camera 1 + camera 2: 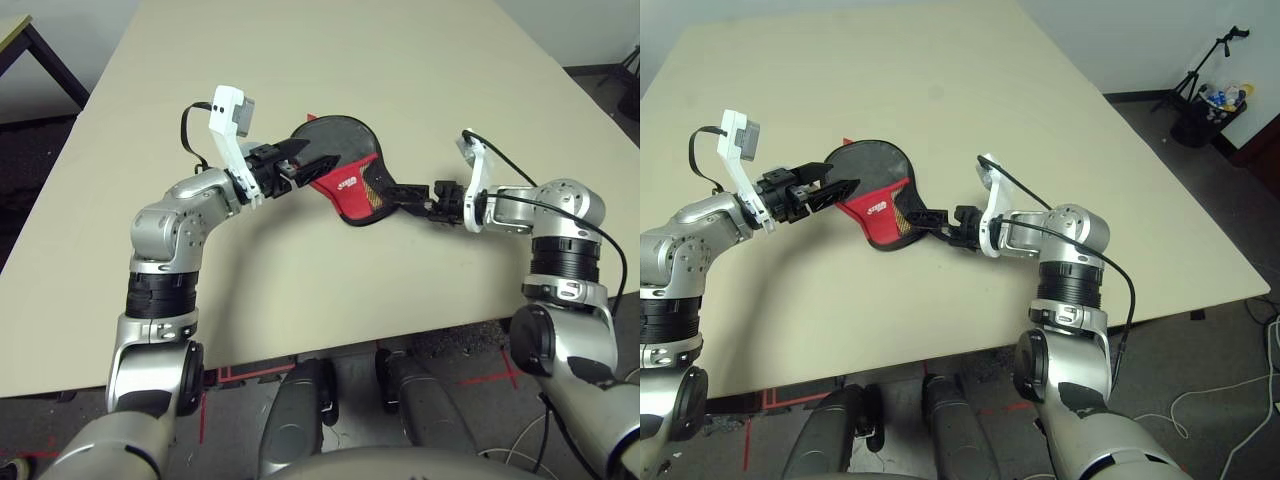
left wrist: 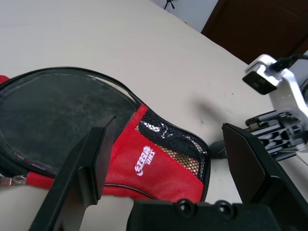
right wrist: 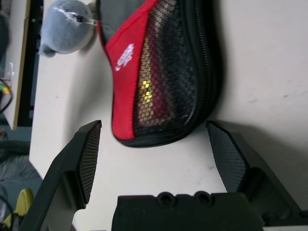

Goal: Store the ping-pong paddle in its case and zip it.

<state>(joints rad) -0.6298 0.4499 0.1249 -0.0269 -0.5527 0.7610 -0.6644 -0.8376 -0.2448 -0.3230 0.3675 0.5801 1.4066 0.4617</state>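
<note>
The case (image 3: 159,77) is red cloth and black mesh with a glossy clear panel on a smooth matt table (image 1: 420,60).

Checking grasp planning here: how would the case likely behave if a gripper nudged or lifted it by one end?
The case lies flat, so rolling or tipping seems unlikely; a nudge would probably slide it across the table. Its fabric and mesh suggest some flop when lifted, though its filled-out shape may stiffen it.
</note>
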